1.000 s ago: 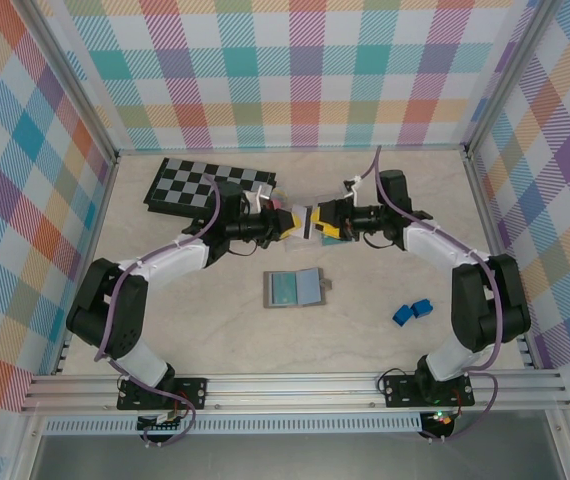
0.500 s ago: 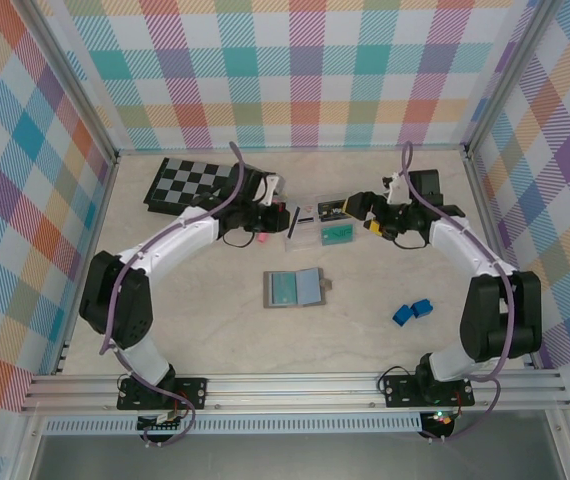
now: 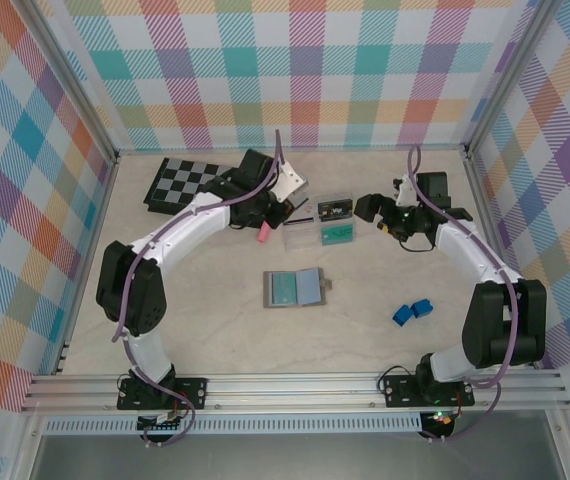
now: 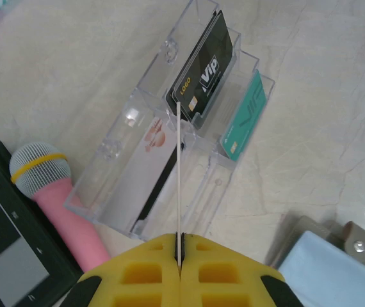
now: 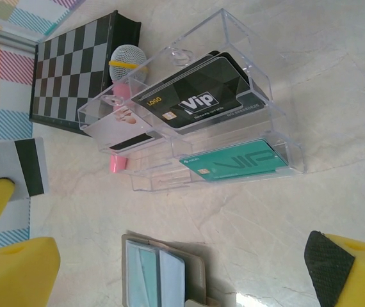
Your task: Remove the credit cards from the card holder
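Far left of the overhead frame there's a chessboard (image 3: 193, 182), and a pink toy microphone (image 3: 262, 233) lies just beside the clear box (image 3: 305, 238). The left end effector (image 4: 179, 246) is clenched on a thin white card (image 4: 178, 160), seen edge-on in its wrist view and hanging over the box's slots.

Middle of the frame: the black card (image 3: 333, 209) and the teal card (image 3: 337, 234) stand in separate slots of that box. The card holder (image 3: 293, 288) lies open and flat on the desk (image 3: 195, 310) below the box, well apart from it. Its left panel looks greenish, and I can't tell whether that's another card.

Right side: the right end effector (image 3: 375, 217) is released, jaws wide, nothing in it, just right of the box. Some small blue bits (image 3: 412, 311) sit lower right.

Handling-wise, I'd guess these cards are light, stiff and slick, so pinch the flat faces at an exposed short edge. The holder looks soft and light and would probably slide if a card gets tugged, so one arm may need to pin it.

There's plenty of bare desk around the holder. The box area is tight, with both arms plus the microphone crowding it, and those clear walls look easy to nudge.
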